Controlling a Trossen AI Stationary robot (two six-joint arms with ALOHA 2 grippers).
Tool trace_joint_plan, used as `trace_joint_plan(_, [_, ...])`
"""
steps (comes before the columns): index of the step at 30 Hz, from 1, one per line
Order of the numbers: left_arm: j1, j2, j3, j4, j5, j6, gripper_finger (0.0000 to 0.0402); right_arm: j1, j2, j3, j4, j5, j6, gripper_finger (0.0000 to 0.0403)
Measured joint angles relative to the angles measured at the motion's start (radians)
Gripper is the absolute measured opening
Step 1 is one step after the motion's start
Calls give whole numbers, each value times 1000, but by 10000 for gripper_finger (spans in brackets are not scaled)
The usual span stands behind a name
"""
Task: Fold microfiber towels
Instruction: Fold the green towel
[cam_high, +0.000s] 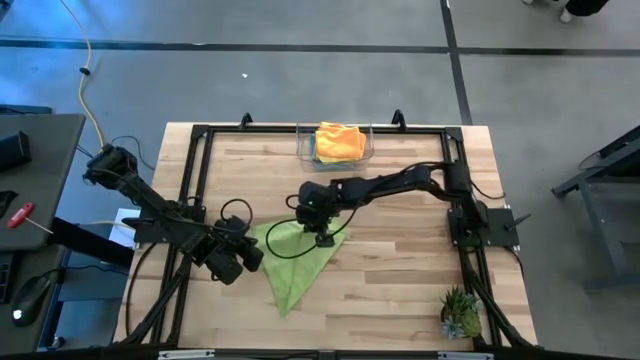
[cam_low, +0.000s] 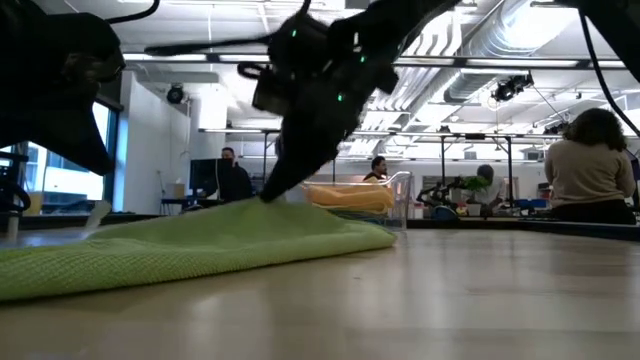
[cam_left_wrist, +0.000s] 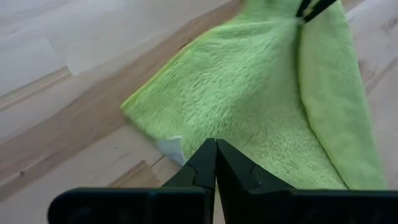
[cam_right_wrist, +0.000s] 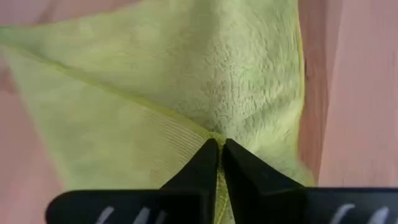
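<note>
A lime green towel (cam_high: 295, 258) lies on the wooden table, folded over into a rough triangle; it also shows in the low view (cam_low: 200, 245). My right gripper (cam_high: 322, 237) stands on its far part, shut on the cloth (cam_right_wrist: 219, 146). My left gripper (cam_high: 252, 256) is shut and empty at the towel's left edge, just above the cloth (cam_left_wrist: 216, 149), near a small white tag (cam_left_wrist: 171, 148). Orange and yellow towels (cam_high: 340, 140) lie in a clear bin. The teal towel shows beneath them; the grey towel is out of view. My right gripper pinches the lime green towel between its two fingertips at a raised fold edge (cam_right_wrist: 186, 127) near the towel's far side. The fingers come from above, slanting down (cam_low: 275, 185). The cloth is drawn up a little at the fingers, and the rest lies flat on the table.
The clear plastic bin (cam_high: 304, 150) stands at the table's far edge, in the middle. A small green spiky plant (cam_high: 460, 312) stands at the near right corner. Bare wood lies to the right of the towel (cam_high: 400, 260). People sit in the room beyond (cam_low: 590, 165).
</note>
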Motion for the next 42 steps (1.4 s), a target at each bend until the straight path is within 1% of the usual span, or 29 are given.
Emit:
trace_joint_plan(6, [-1, 0, 0, 16, -16, 10, 0, 14, -55, 0, -29, 6, 44, 16])
trace_joint_plan(9, [26, 35, 1, 77, -52, 78, 0, 23, -56, 0, -29, 9, 48, 16])
trace_joint_plan(12, [92, 84, 0, 139, -61, 167, 0, 34, -47, 0, -28, 28, 47, 16])
trace_joint_plan(14, [135, 128, -15, 231, -52, 237, 0, 42, -45, 0, -41, 35, 47, 16])
trace_joint_plan(17, [191, 190, -65, 422, 0, 325, 0, 50, -45, 0, -39, 55, 47, 16])
trace_joint_plan(19, [214, 224, -100, 509, 18, 324, 0, 50, -45, 0, -55, 57, 53, 16])
trace_joint_plan(22, [232, 271, -138, 570, 12, 285, 0, 49, -46, 0, -63, 59, 72, 16])
trace_joint_plan(28, [250, 317, -214, 730, -27, 260, 0, 49, -50, 0, -66, 59, 94, 17])
trace_joint_plan(30, [256, 324, -232, 763, -39, 237, 0, 49, -59, 0, -71, 54, 109, 23])
trace_joint_plan(33, [258, 326, -240, 750, -67, 191, 0, 49, -87, 0, -101, 52, 142, 46])
trace_joint_plan(38, [272, 328, -242, 741, -89, 177, 0, 49, -160, 0, -187, 48, 180, 95])
trace_joint_plan(40, [283, 329, -244, 740, -97, 173, 0, 49, -192, 0, -237, 30, 180, 100])
trace_joint_plan(42, [296, 330, -245, 738, -104, 170, 0, 49, -218, 0, -283, 13, 181, 95])
